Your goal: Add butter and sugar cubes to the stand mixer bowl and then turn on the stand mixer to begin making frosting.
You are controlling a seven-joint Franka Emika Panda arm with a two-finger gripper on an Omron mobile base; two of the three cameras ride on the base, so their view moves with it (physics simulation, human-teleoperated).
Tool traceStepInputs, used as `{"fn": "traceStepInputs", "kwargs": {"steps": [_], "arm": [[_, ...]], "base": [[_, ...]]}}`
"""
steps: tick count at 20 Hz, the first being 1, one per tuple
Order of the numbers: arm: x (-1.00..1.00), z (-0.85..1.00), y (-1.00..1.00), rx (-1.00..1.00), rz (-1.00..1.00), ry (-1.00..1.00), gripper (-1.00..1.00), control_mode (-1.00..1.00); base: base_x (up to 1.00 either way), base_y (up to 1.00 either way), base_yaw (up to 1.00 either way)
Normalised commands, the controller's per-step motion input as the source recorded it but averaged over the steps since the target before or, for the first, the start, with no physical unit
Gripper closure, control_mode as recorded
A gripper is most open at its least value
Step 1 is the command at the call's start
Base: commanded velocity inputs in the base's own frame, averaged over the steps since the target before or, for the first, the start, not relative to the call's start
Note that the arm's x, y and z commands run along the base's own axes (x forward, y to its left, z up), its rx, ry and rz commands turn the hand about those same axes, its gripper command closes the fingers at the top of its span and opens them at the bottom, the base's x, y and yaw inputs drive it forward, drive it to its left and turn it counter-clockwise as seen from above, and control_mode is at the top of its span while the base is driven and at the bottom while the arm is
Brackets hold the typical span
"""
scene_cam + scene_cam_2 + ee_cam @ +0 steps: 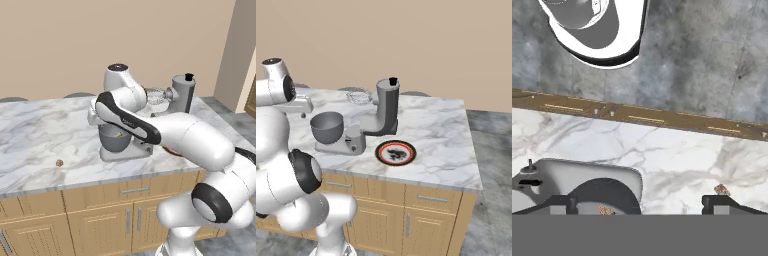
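Observation:
The grey stand mixer bowl sits on the base of the stand mixer. In the hand view I look down onto the bowl, where one tan sugar cube lies inside. My gripper hangs open just above the bowl with nothing between its fingers. A second sugar cube lies on the marble counter to the bowl's left, and it also shows in the hand view as a sugar cube by my right fingertip. A small yellow bit, the butter, shows at the bowl's top under my forearm.
A red-rimmed plate lies on the counter in front of the mixer, near the front edge. The mixer's wire whisk sticks out from its raised head. The counter's front edge runs across the hand view with grey floor beyond. Drawers and cabinet doors are below.

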Motion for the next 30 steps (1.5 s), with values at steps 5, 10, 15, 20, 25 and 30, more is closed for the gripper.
{"fn": "traceStepInputs", "kwargs": {"steps": [5, 10, 15, 20, 25, 30], "arm": [[-0.83, -0.01, 0.85, 0.00, 0.14, 0.00, -1.00, -1.00], [-0.14, -0.20, 0.77, 0.00, 0.11, 0.01, -1.00, -1.00], [0.21, -0.41, 0.70, -0.01, 0.04, 0.02, -1.00, -1.00], [0.35, -0.53, 0.52, -0.04, 0.01, 0.03, -1.00, -1.00], [0.44, -0.50, 0.16, -0.04, 0.00, 0.00, -1.00, -1.00], [0.47, -0.36, 0.03, -0.01, 0.00, 0.00, -1.00, -1.00]], "base": [[0.00, 0.00, 0.00], [0.00, 0.00, 0.00], [0.00, 0.00, 0.00], [0.00, 0.00, 0.00], [0.00, 0.00, 0.00], [0.00, 0.00, 0.00]]}}
